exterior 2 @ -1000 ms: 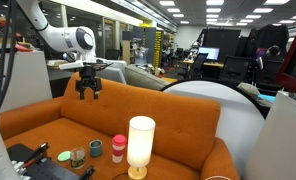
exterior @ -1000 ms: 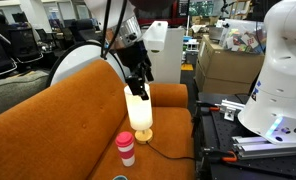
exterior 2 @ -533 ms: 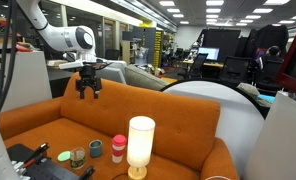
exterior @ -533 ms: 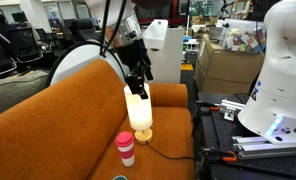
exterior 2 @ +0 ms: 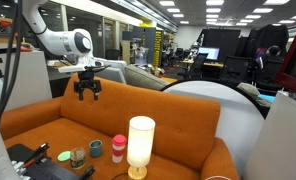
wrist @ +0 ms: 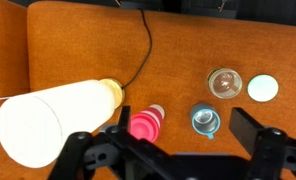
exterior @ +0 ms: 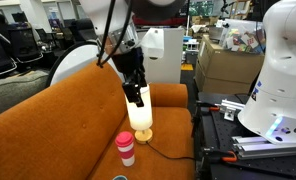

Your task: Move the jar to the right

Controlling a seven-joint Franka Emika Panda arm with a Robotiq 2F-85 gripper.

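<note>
The jar [wrist: 226, 82] is small, squat and glassy. It stands on the orange sofa seat [wrist: 88, 40] between a blue cup [wrist: 206, 121] and a round teal-rimmed lid [wrist: 262, 88]. In an exterior view the jar [exterior 2: 78, 157] looks brownish-olive and sits left of the cup [exterior 2: 95, 149]. My gripper [wrist: 168, 150] is open and empty, hanging high above the seat over the pink-topped tumbler and the cup. It shows in both exterior views [exterior: 136, 95] [exterior 2: 86, 90], level with the sofa back.
A pink-topped white tumbler [wrist: 143, 124] [exterior 2: 118, 148] [exterior: 125, 148] stands beside a tall white cylinder lamp [wrist: 48, 120] [exterior 2: 140, 145] [exterior: 140, 118] whose black cord [wrist: 146, 50] runs across the seat. A white robot base [exterior: 278, 80] and black gear stand beside the sofa.
My gripper has come down a little and shifted slightly sideways. It stays open. The things on the seat have not moved.
</note>
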